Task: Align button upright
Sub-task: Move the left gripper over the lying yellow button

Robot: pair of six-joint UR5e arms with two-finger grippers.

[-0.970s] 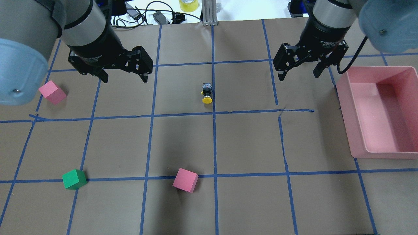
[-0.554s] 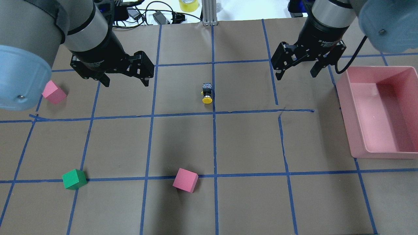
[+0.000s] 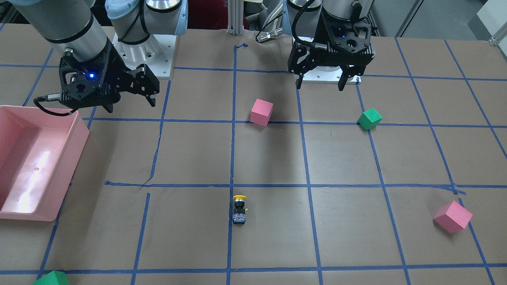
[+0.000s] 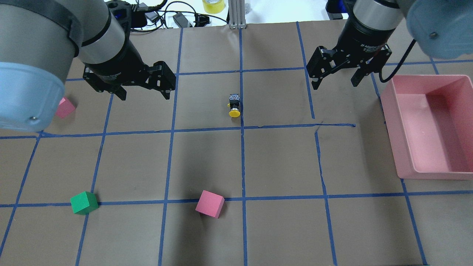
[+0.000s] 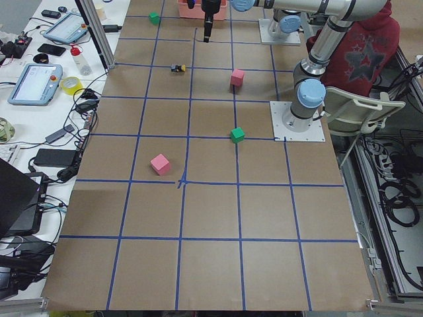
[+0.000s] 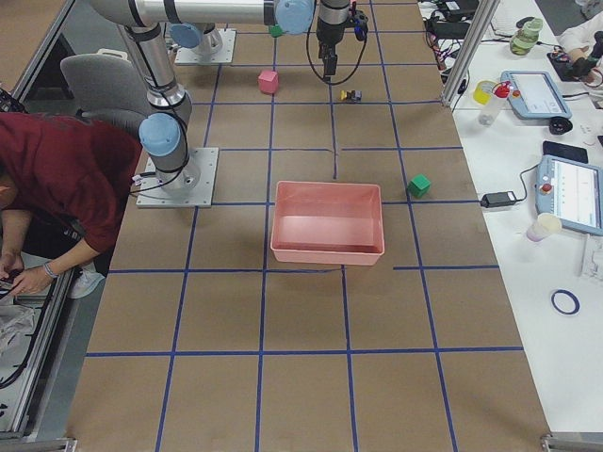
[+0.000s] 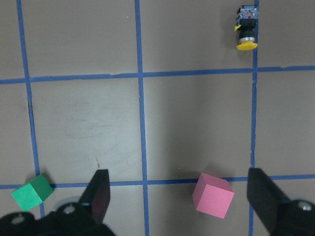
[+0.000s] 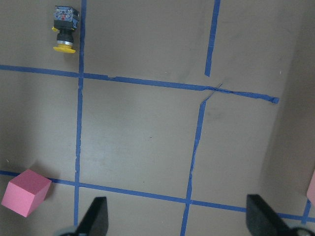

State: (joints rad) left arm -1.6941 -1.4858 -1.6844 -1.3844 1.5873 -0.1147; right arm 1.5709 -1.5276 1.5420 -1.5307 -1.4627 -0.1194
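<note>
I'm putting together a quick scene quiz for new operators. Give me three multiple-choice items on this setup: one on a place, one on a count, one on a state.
1. On which side of the robot does the pink plastic bin sit?
A) its right
B) its left
C) dead centre

2. How many pink cubes are there?
A) one
B) two
C) four

3. How is the yellow-capped push-button switch posed?
A) upright on its base
B) lying on its side
C) held in a gripper

Key:
1 A: the bin lies at the overhead view's right edge, which is the robot's right.
2 B: the front-facing view shows exactly two.
3 B: its cap and base both rest along the paper, and nothing grips it.
</note>
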